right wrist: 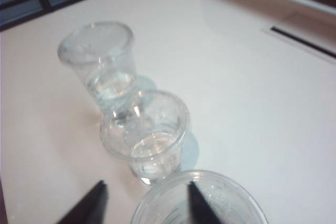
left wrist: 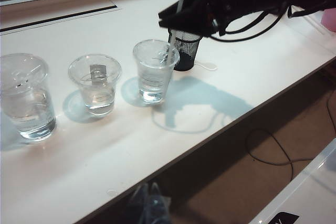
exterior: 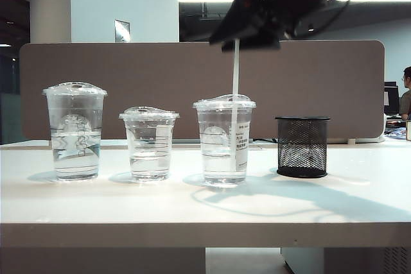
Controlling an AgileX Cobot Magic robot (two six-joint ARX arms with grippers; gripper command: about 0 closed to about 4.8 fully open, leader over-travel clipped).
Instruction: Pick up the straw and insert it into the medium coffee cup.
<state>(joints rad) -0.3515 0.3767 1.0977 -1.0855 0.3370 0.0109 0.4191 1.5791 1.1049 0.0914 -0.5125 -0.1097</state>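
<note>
Right at the front is the white surface (exterior: 192, 203), and three see-through cups with lids stand on it in a row. All three have some water in them. On the left of the outside view is the tall cup (exterior: 74, 129). Next comes the short cup (exterior: 149, 142). Then comes the medium coffee cup (exterior: 224, 139), with a white sticker on its side.

The straw (exterior: 235, 68) stands up in the medium coffee cup and pokes out high through the lid. Just beside that cup stands a black mesh pot (exterior: 302, 145).

The right hand (exterior: 250, 30) hangs over the medium coffee cup, at the top end of the straw. In its own camera its two dark fingers (right wrist: 97, 200) are spread apart, with no straw between them.

The left hand (left wrist: 149, 205) is only a dim blur past the near edge of the surface. It is closed.

Behind the surface stands a long brown board (exterior: 128, 81).
</note>
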